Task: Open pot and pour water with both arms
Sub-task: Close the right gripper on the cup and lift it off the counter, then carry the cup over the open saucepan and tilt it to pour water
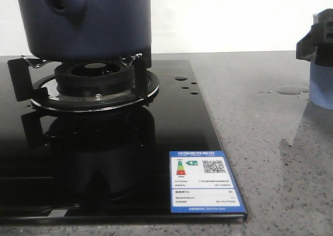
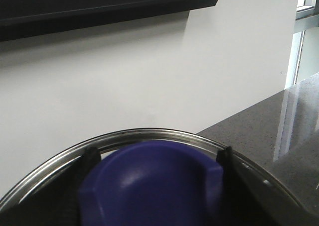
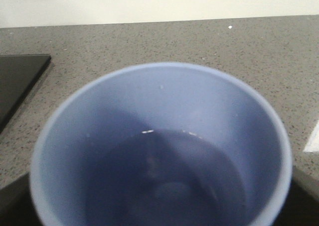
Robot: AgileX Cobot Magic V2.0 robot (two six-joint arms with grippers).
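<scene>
Grey speckled countertop [image 1: 260, 142] runs back to a plain white wall [image 1: 234, 17], and on my front feed the dark blue pot [image 1: 83, 23] sits on the burner grate [image 1: 93, 85] of a glossy black cooktop [image 1: 130, 158], with water droplets near its far right corner. My left gripper [image 2: 154, 159] is clamped on the lid's blue knob [image 2: 149, 186], a black finger [image 2: 225, 159] against each side above the metal lid rim [image 2: 149, 132]. My right gripper [image 3: 159, 216] carries a light blue cup [image 3: 159, 136] holding water; it stands well apart from the pot, though whether those jaws press shut I cannot tell.

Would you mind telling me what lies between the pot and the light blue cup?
In the front view, cooktop and countertop separate the pot from the cup: glossy hob glass, water drops, a puddle.
</scene>
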